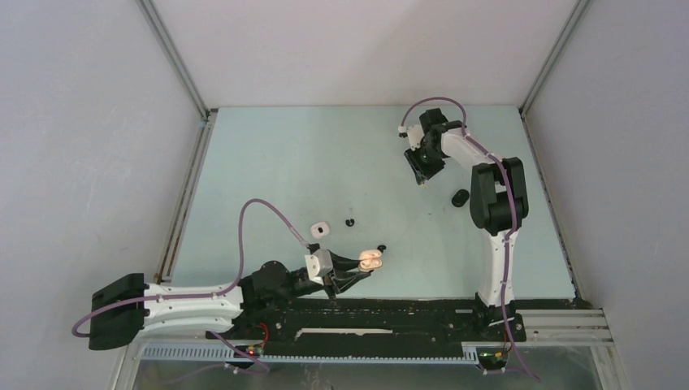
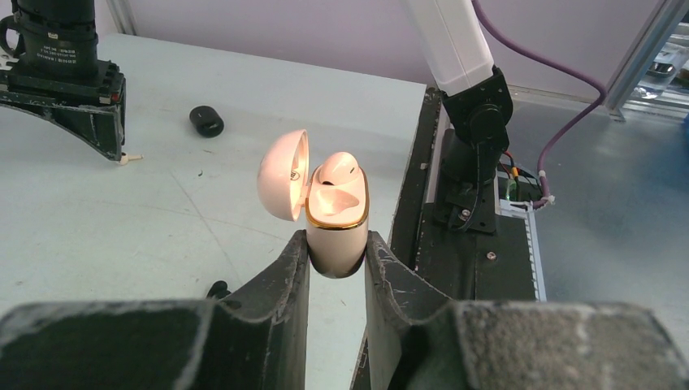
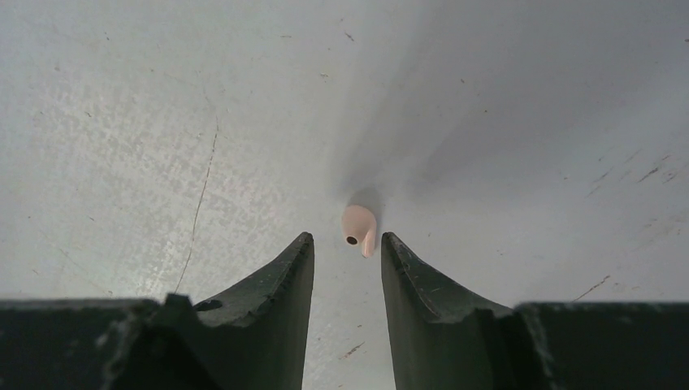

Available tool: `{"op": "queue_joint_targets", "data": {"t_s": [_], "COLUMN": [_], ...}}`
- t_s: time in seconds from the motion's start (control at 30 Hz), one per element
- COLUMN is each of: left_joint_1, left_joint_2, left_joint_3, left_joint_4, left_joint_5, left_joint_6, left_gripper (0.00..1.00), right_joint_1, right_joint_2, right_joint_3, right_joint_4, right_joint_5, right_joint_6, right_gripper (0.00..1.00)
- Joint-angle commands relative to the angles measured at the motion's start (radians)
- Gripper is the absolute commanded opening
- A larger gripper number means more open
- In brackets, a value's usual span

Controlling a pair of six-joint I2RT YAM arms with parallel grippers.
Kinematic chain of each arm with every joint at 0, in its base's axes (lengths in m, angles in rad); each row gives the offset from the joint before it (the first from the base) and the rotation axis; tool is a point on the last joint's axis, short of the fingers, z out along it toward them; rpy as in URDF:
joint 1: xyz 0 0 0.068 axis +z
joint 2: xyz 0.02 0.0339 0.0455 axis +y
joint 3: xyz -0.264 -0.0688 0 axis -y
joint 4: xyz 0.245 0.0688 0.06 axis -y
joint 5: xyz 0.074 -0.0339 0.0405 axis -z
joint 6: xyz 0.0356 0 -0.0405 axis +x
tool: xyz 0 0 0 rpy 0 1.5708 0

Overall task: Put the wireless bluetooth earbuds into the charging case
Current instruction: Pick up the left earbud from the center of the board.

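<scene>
Left gripper (image 2: pixel 336 252) clamps the open beige charging case (image 2: pixel 335 231) with a seated earbud (image 2: pixel 337 172); right gripper (image 3: pixel 347 240), jaws narrowly apart, straddles a loose beige earbud (image 3: pixel 359 227) on the table (image 3: pixel 122 122)

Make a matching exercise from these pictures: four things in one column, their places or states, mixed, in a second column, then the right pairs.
Things
1. pink charging case
2. loose pink earbud
3. black case
4. white case

Places or states
A. on the table, beside the right arm
B. between the parted fingertips of the right gripper
C. on the table, near the left gripper
D. lid open, clamped in the left gripper

Pairs: 1-D, 2-B, 3-A, 4-C
</scene>
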Motion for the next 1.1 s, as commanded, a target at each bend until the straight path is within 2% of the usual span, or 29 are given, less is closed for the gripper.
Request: {"op": "queue_joint_targets", "data": {"t_s": [0.0,0.53,1.07], "left_joint_1": [-0.007,-0.007,-0.010], "left_joint_2": [0.009,0.007,0.001], "left_joint_3": [0.027,0.030,0.043], "left_joint_4": [0.032,0.015,-0.016], "left_joint_5": [-0.003,-0.005,-0.003], "left_joint_6": [-0.011,-0.006,-0.008], "left_gripper": [0.00,0.00,0.00], "right_joint_1": [0.003,0.019,0.014], "right_joint_2": [0.032,0.072,0.098], "right_joint_3": [0.042,0.066,0.071], "right_joint_4": [-0.010,-0.018,-0.022], "right_joint_5": [0.014,0.035,0.043], "right_joint_6": [0.009,0.007,-0.009], "right_gripper": [0.38,0.33,0.31]}}
